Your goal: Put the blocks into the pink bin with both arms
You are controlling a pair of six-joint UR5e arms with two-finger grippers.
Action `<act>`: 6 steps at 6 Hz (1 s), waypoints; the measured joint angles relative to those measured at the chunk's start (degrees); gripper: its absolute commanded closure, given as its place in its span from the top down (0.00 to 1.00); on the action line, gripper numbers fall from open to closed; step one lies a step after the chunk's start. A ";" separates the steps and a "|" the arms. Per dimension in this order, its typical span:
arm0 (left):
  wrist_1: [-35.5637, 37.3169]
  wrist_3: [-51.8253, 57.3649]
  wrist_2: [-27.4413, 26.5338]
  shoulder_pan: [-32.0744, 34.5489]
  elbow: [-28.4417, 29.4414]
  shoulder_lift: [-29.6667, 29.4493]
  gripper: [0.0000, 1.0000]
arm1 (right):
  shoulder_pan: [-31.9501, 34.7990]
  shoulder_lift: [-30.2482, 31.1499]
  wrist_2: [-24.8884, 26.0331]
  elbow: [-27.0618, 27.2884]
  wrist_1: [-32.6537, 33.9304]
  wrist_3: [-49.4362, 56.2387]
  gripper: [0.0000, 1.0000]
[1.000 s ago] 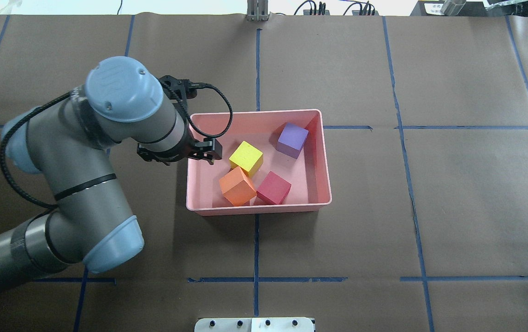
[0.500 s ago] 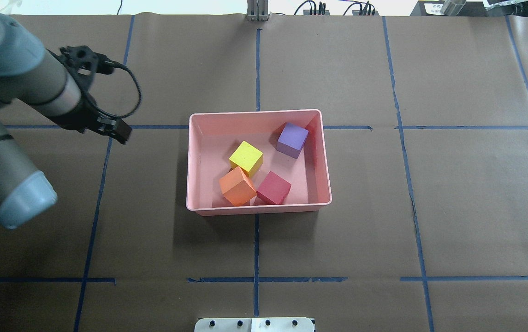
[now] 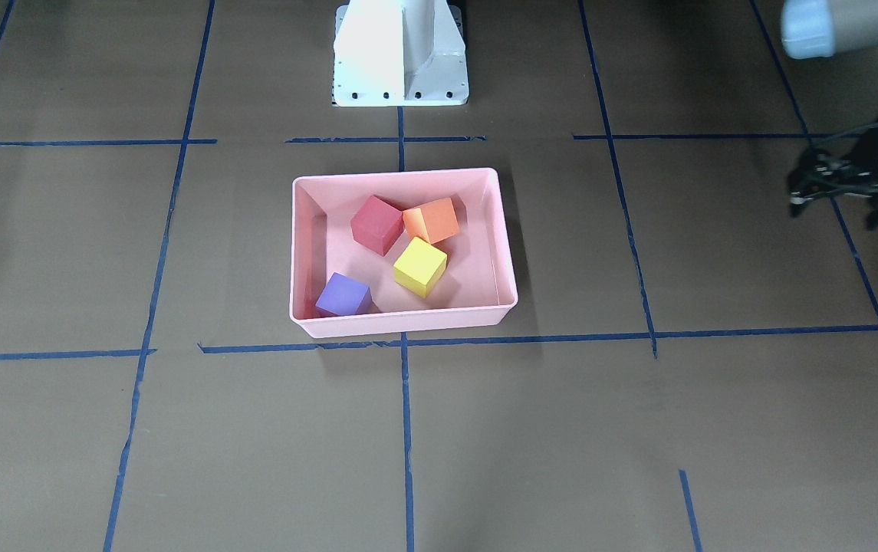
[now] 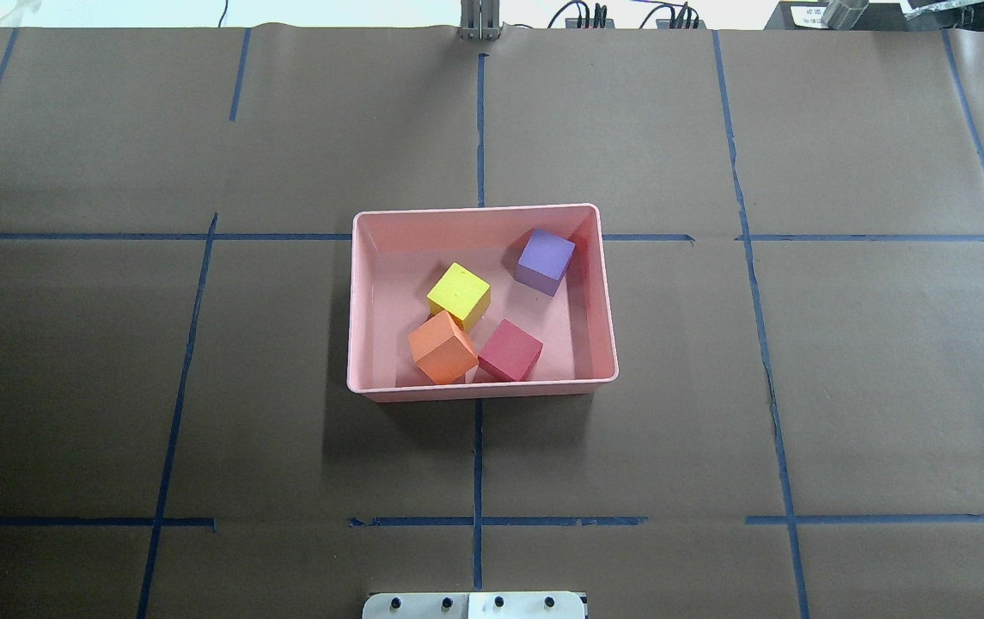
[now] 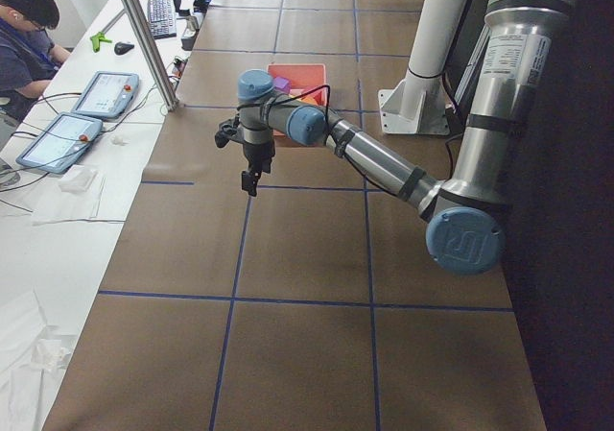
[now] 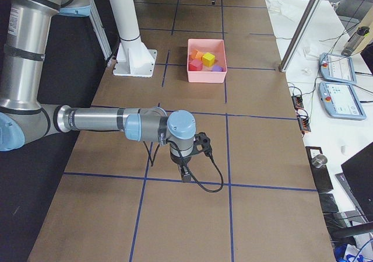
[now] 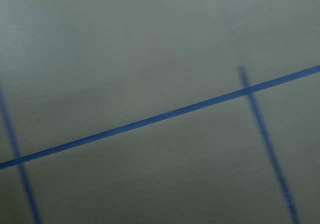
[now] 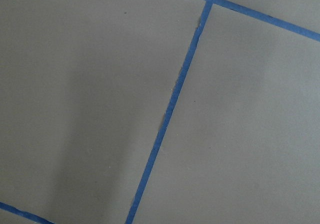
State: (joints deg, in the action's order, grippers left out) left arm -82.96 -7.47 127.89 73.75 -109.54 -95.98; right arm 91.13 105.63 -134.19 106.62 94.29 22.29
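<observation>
I am seeing the red block [image 4: 510, 350], yellow block [image 4: 459, 293], purple block [image 4: 545, 260] and orange block [image 4: 442, 346] all lying in the pink bin [image 4: 481, 391] mid-table, so I am judging the job done. The left gripper [image 5: 250, 183] and right gripper [image 6: 185, 174] are hanging point-down well off to either side, the left one still moving away (fingers apart or together, I cannot tell)

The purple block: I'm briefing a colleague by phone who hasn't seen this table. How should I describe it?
Find the pink bin at the middle of the brown table. In the overhead view, look toward the bin's upper right corner. The purple block sits there alone, while the yellow block, orange block and red block cluster together lower down.
</observation>
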 measured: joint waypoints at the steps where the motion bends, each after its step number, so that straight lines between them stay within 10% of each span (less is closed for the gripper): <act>1: -0.32 9.07 4.51 7.18 2.86 4.44 1.00 | 0.06 -0.05 -0.31 -0.13 0.01 -0.25 1.00; 6: -0.51 17.81 7.41 19.65 8.42 16.47 1.00 | 1.51 -0.36 -0.10 0.70 -0.16 -8.16 1.00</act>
State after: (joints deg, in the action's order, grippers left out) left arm -83.47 10.34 135.30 93.40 -101.12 -79.51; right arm 92.64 105.27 -134.29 107.32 94.13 14.14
